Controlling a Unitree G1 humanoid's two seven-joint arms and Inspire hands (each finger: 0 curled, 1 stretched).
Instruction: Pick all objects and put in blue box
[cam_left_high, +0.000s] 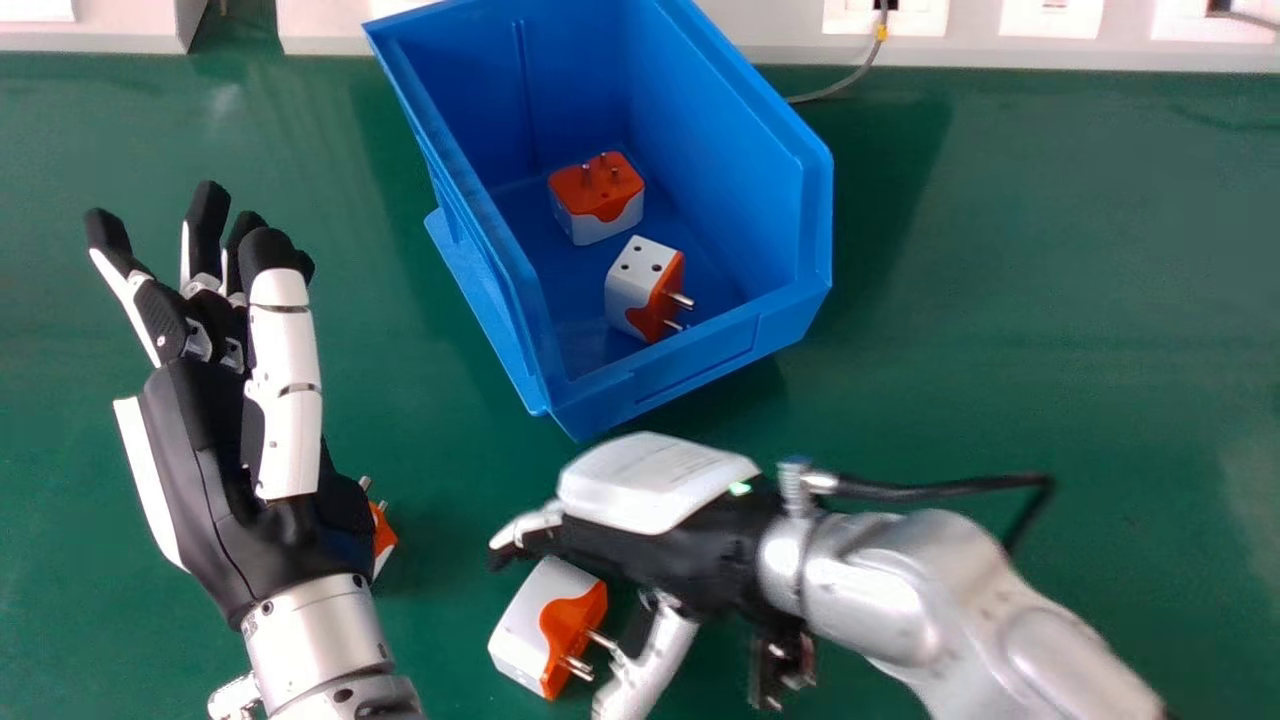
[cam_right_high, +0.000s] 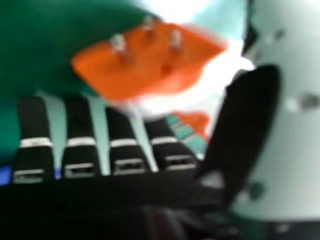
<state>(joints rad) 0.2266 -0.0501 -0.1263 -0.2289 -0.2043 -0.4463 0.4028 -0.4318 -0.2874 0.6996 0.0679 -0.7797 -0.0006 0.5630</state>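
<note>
In the head view my right hand is low at centre, palm down, fingers open above and beside a white and orange plug adapter. The right hand view has the adapter between my right hand's straight fingers and its thumb, not gripped. At the head view's left, my left hand is raised with fingers extended, holding nothing. Another adapter is partly hidden behind its wrist. Two adapters, one with pins up and one on its side, lie inside the blue box.
Green table surrounds the box, with bare surface to its right. White panels with sockets line the far edge, where a grey cable runs behind the box. Below my right wrist is a blurred dark part.
</note>
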